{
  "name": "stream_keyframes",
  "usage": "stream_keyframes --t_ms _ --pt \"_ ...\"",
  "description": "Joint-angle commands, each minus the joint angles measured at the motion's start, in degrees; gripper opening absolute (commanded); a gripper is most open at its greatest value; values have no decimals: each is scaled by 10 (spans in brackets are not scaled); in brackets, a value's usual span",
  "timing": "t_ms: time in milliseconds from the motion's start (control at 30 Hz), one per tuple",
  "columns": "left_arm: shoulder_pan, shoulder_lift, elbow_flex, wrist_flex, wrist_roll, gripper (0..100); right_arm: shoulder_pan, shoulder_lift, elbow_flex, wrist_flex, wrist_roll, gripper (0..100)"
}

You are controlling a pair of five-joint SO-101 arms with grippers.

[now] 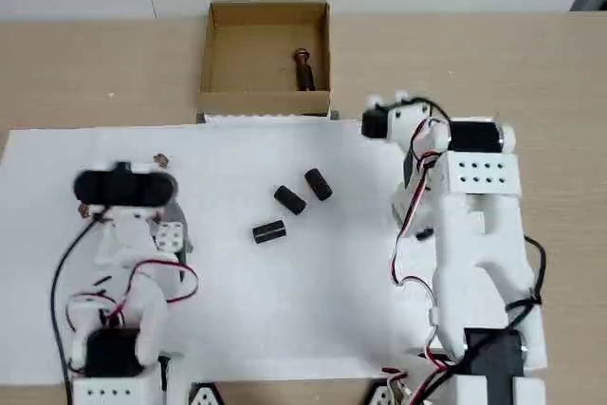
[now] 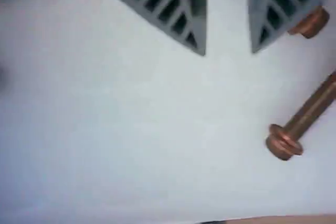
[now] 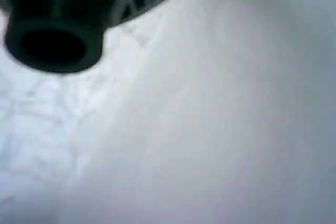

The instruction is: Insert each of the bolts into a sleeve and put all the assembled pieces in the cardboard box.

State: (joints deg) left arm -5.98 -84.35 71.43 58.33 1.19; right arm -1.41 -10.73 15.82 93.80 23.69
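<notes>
White paper sheet (image 1: 285, 291) covers wooden table (image 1: 95, 64).

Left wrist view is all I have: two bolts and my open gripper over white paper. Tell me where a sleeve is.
Observer: One sleeve is held in the right gripper, its open end toward that wrist camera.
Operator: Count the loose ones.
Observer: Three loose sleeves lie near the middle of the white paper.
Operator: Report the box.
Observer: The cardboard box sits just beyond the paper's far edge and has one assembled piece in it.
</notes>
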Motion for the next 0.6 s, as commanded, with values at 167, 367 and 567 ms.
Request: stream_keyframes --t_ms 167,367,567 --pt "-16 229 -172 3 -33 55 7 -113 69 -39 -2 9" --pt "-17 356 -249 3 -83 57 8 -175 131 -41 -2 9" --pt "-63 470 -334 -6 -139 58 8 -227 148 -42 -2 9"
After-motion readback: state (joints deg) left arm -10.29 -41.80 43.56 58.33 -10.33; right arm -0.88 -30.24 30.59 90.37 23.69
